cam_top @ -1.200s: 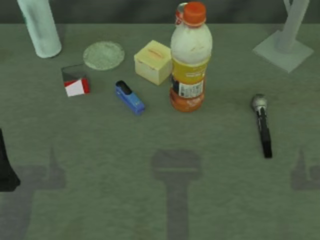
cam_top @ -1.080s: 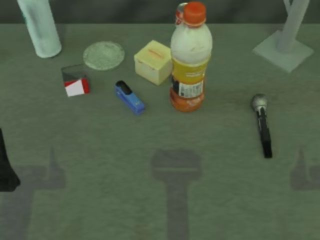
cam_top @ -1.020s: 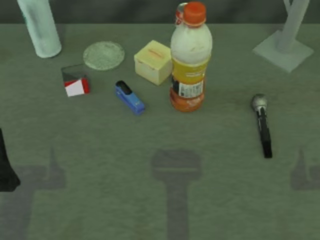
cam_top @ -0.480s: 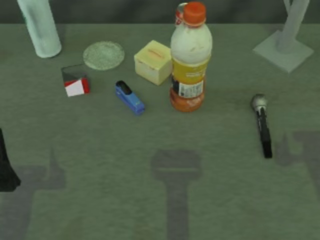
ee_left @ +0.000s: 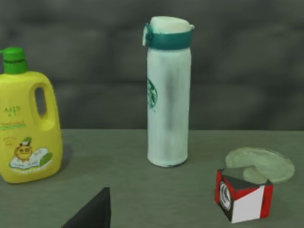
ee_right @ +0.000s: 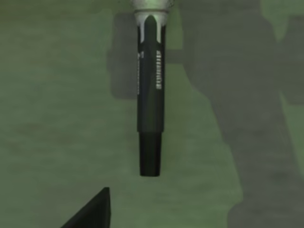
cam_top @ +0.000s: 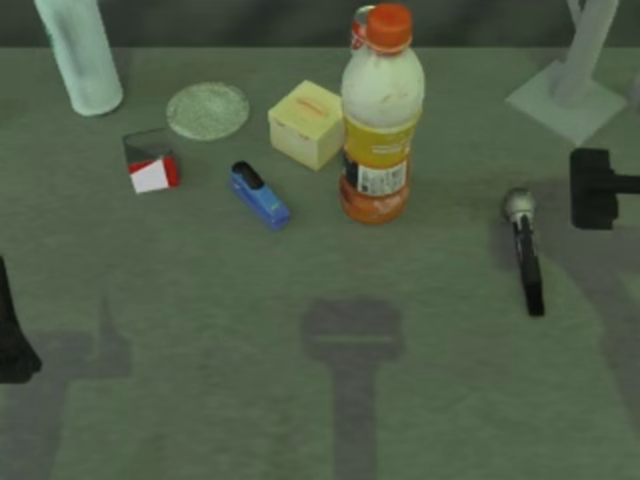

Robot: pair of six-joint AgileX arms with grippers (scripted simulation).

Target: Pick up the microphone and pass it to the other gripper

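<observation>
The microphone (cam_top: 525, 250) lies flat on the table at the right, its silver-grey mesh head (cam_top: 518, 206) toward the back and its black handle toward the front. My right gripper (cam_top: 593, 188) hovers just right of the head, apart from it, open and holding nothing. The right wrist view looks down on the handle (ee_right: 150, 104), with one dark fingertip (ee_right: 97, 211) short of its butt end. My left gripper (cam_top: 12, 345) is parked at the table's left edge, open and empty, and one fingertip (ee_left: 92, 213) shows in its wrist view.
An orange-capped bottle (cam_top: 380, 120) stands left of the microphone. Further left are a yellow box (cam_top: 306, 122), a blue stapler (cam_top: 260, 195), a red-and-white cube (cam_top: 152, 165), a round pad (cam_top: 207, 110) and a white flask (cam_top: 80, 55). A white stand (cam_top: 570, 90) is at the back right.
My right gripper has come into the top view from the right edge, and its shadow has slid over the table toward the microphone. The microphone and the left arm have not moved.
</observation>
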